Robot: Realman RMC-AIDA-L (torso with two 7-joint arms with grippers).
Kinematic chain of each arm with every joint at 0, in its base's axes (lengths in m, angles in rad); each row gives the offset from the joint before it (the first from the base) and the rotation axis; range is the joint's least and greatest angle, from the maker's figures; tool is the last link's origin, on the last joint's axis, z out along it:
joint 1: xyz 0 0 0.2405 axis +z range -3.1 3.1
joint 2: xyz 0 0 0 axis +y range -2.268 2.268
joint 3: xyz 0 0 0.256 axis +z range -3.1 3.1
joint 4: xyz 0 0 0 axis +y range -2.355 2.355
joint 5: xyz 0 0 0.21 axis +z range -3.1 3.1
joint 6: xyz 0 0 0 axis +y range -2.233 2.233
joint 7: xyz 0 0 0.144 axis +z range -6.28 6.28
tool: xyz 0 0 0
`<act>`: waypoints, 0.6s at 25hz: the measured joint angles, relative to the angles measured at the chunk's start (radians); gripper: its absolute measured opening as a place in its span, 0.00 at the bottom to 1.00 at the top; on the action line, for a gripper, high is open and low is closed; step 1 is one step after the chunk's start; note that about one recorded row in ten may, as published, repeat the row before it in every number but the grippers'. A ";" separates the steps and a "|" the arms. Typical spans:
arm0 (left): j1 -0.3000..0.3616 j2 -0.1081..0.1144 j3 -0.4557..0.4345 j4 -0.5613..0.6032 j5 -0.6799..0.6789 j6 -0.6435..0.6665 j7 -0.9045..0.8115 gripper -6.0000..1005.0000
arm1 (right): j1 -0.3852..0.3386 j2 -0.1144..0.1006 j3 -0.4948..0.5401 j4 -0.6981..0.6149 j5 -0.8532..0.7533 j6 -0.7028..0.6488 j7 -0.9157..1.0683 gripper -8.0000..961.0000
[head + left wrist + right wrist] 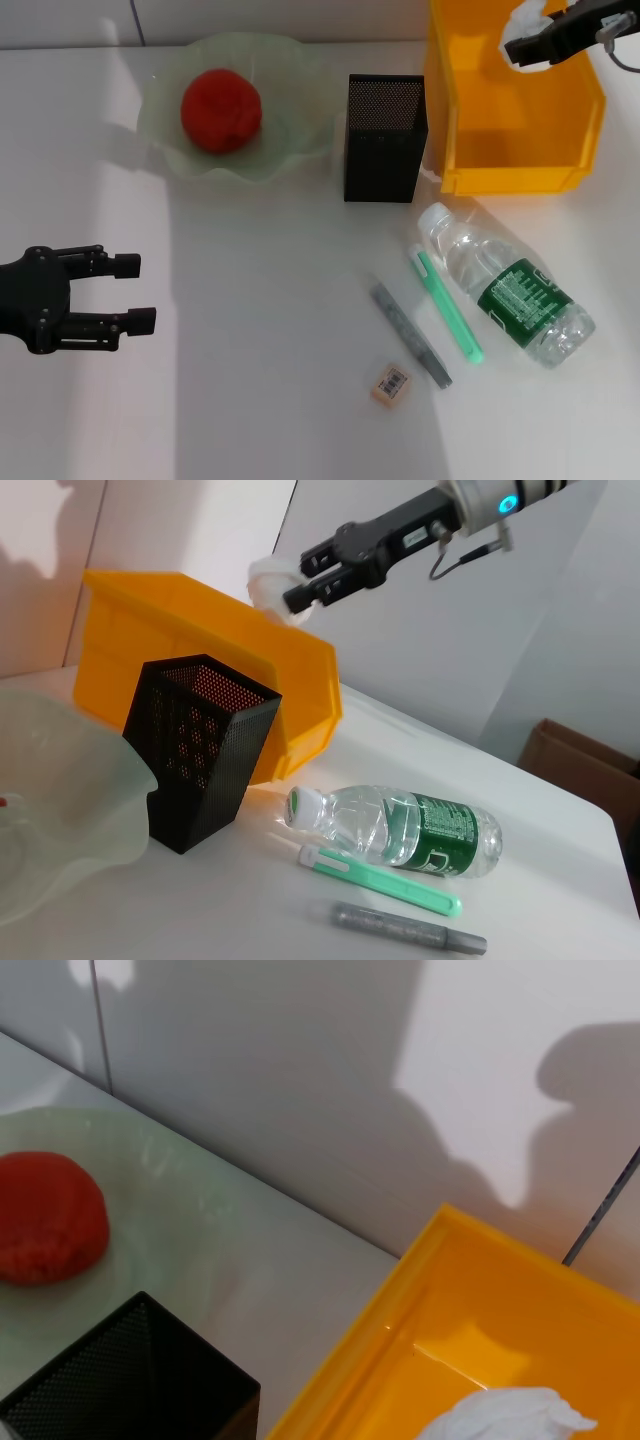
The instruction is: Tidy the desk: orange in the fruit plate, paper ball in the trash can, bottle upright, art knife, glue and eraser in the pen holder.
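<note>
My right gripper (520, 42) is shut on the white paper ball (527, 20) and holds it above the orange-yellow trash can (500, 110). The left wrist view shows that paper ball (268, 584) over the trash can's (200, 620) far edge. The orange (221, 110) lies in the pale green fruit plate (290, 70). A black mesh pen holder (384, 137) stands beside it. The bottle (510, 285) lies on its side. Left of the bottle lie the green art knife (447, 305), the grey glue (410, 333) and the eraser (391, 384). My left gripper (135, 292) hangs open at the left.
A white wall runs close behind the fruit plate and the trash can. A brown cardboard box (585, 770) stands beyond the table's edge in the left wrist view.
</note>
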 joint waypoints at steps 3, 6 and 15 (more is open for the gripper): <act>-0.003 -0.001 0.000 0.000 0.001 0.000 -0.003 0.84 | 0.019 -0.001 0.001 0.072 -0.003 0.044 -0.001 0.59; -0.007 -0.002 0.000 0.000 0.002 0.000 -0.006 0.84 | 0.025 -0.001 0.001 0.093 -0.003 0.056 -0.001 0.60; -0.008 -0.005 0.001 0.000 0.003 -0.008 -0.005 0.84 | 0.020 0.000 0.003 0.094 0.000 0.062 0.000 0.62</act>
